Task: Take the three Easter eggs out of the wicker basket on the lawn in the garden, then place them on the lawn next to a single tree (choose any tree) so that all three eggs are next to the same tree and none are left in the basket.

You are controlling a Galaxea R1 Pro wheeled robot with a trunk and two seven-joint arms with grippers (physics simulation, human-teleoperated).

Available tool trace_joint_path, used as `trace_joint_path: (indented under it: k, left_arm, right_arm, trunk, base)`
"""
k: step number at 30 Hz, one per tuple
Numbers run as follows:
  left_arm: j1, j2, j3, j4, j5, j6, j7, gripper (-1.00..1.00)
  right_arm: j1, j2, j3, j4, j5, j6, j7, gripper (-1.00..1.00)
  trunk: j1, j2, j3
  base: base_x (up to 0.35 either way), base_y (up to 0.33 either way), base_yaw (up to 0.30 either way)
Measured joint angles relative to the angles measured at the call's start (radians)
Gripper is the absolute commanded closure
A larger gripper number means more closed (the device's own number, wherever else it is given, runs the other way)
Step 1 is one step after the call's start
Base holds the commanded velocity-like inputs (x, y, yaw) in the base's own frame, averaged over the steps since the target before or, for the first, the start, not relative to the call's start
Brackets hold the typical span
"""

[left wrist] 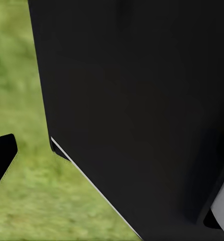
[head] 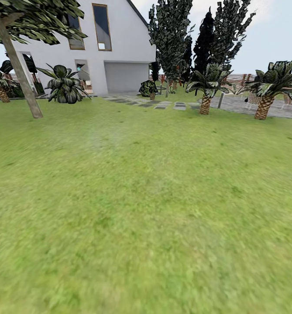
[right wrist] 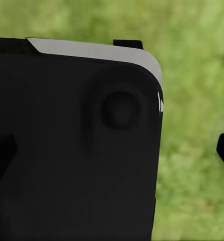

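A wide green lawn (head: 146, 209) runs up to a white house (head: 115, 43), with short palms (head: 264, 93) to the right and a pale-trunked tree (head: 21, 72) leaning at far left. No basket or eggs appear on the grass. Both wrist cameras face dark robot bodywork over grass, so whether either pincer is apart or together cannot be told. Likely the robot is travelling; next it must find the basket.
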Motion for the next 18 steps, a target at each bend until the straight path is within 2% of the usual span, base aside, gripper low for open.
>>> trace_joint_path:
  k: [18]
  left_arm:
    - [0.000, 0.000, 0.000, 0.000, 0.000, 0.000, 0.000, -1.00]
  right_arm:
    - [0.000, -0.001, 0.000, 0.000, 0.000, 0.000, 0.000, -1.00]
  trunk:
    - [0.000, 0.000, 0.000]
  base:
    - [0.325, 0.000, 0.000]
